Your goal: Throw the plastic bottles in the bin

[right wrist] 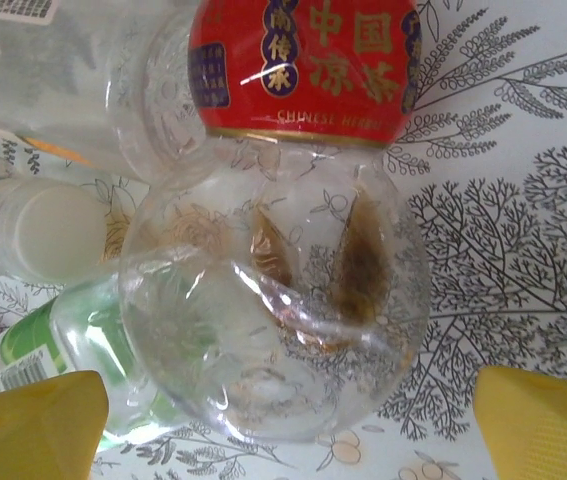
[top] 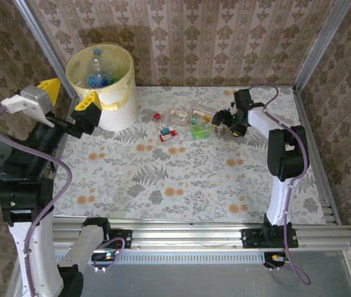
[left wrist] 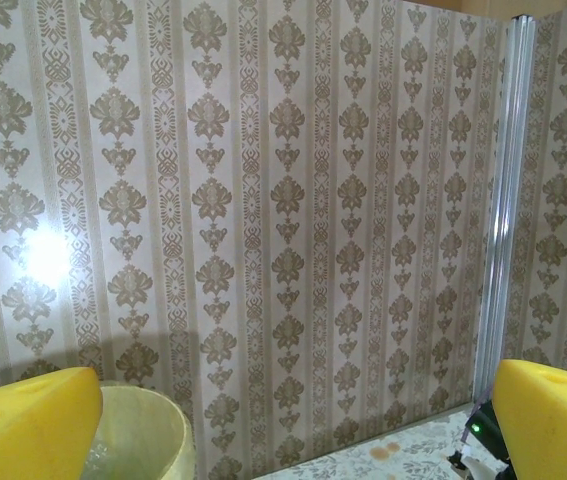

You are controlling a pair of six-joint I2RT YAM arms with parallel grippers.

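**Table**: covered with a floral cloth; everything below is borne by it.

**Bin**: set at the far left corner, well apart from the loose bottles. A binned bottle is seen inside.

**Left gripper**: raised just beside the bin, spread wide, nothing held.

**Right gripper**: the nearer one, placed at the end of the bottle cluster. Its fingers are spread wide, nothing gripped.

**Clear red-labelled bottle**: laid straight ahead between the right fingers, base toward them, long axis running away.

**Green-labelled bottle**: crowded against it; judged liable to be caught in a closing.
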